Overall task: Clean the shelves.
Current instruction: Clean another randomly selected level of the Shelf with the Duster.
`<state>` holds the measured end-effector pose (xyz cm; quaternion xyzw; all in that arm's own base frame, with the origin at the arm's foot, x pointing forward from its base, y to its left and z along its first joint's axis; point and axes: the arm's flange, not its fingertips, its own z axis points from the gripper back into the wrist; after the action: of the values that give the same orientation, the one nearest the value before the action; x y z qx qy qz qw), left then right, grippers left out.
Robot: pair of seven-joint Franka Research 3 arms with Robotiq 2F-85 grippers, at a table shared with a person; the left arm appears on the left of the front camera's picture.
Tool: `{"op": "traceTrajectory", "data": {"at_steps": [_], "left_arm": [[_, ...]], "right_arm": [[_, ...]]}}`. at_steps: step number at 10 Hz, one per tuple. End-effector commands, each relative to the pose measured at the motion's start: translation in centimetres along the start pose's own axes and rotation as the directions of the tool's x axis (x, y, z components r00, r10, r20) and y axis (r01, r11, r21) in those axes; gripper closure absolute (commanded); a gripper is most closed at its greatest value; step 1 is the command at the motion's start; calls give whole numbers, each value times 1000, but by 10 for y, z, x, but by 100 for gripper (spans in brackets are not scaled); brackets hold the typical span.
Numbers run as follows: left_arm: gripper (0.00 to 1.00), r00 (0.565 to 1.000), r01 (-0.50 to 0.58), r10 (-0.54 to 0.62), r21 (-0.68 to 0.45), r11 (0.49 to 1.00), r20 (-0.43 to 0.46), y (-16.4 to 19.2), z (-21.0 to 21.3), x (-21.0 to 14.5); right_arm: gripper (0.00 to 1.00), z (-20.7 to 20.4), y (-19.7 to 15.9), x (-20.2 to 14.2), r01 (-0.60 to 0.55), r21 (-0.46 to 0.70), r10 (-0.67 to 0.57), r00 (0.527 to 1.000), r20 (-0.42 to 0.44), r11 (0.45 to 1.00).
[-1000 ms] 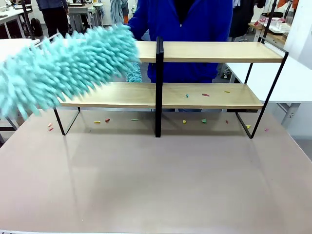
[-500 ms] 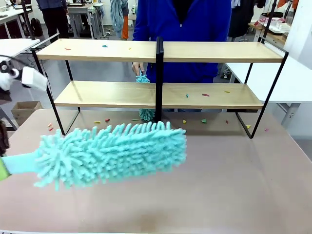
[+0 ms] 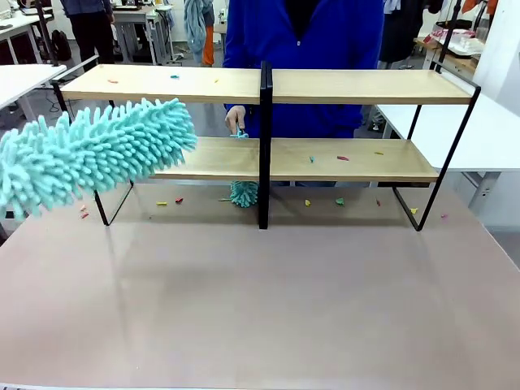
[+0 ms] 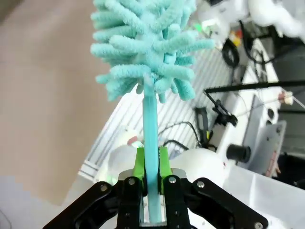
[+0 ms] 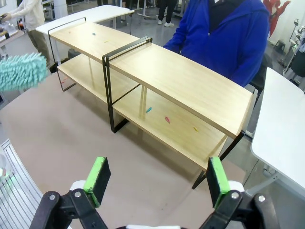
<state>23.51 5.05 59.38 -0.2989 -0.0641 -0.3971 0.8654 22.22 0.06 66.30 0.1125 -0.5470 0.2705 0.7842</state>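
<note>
The shelves point(image 3: 366, 86) stand across the far half of the brown table, two light wooden boards in a black frame. Small coloured scraps point(image 3: 342, 158) lie on both boards and on the table under them. My left gripper point(image 4: 151, 160) is shut on the teal handle of a fluffy teal duster point(image 4: 143, 43). The duster's head point(image 3: 89, 154) hangs in front of the left end of the lower board. My right gripper point(image 5: 156, 177) is open and holds nothing, hovering above the table on the near side of the shelves point(image 5: 181, 76). Behind the rack, a person's hand point(image 3: 236, 119) holds a small teal duster point(image 3: 243, 193) by the centre post.
The person in a blue top stands right behind the shelves. White tables flank the scene at left point(image 3: 20, 77) and right point(image 3: 487, 138). The brown tabletop point(image 3: 260, 309) in front of the rack is bare.
The big duster dropped from the upper left to low over the table, then swung back up and left to the lower board's left end. The person's small duster moved down by the centre post.
</note>
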Motion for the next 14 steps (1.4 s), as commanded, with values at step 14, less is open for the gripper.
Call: {"op": "traceTrajectory", "data": {"at_steps": [14], "left_arm": [[87,969,217,-208,55,975,-135,-122,-118,132]], "right_arm": [[0,1,0,0,4,-2,-4,1000,-1,1000]]}}
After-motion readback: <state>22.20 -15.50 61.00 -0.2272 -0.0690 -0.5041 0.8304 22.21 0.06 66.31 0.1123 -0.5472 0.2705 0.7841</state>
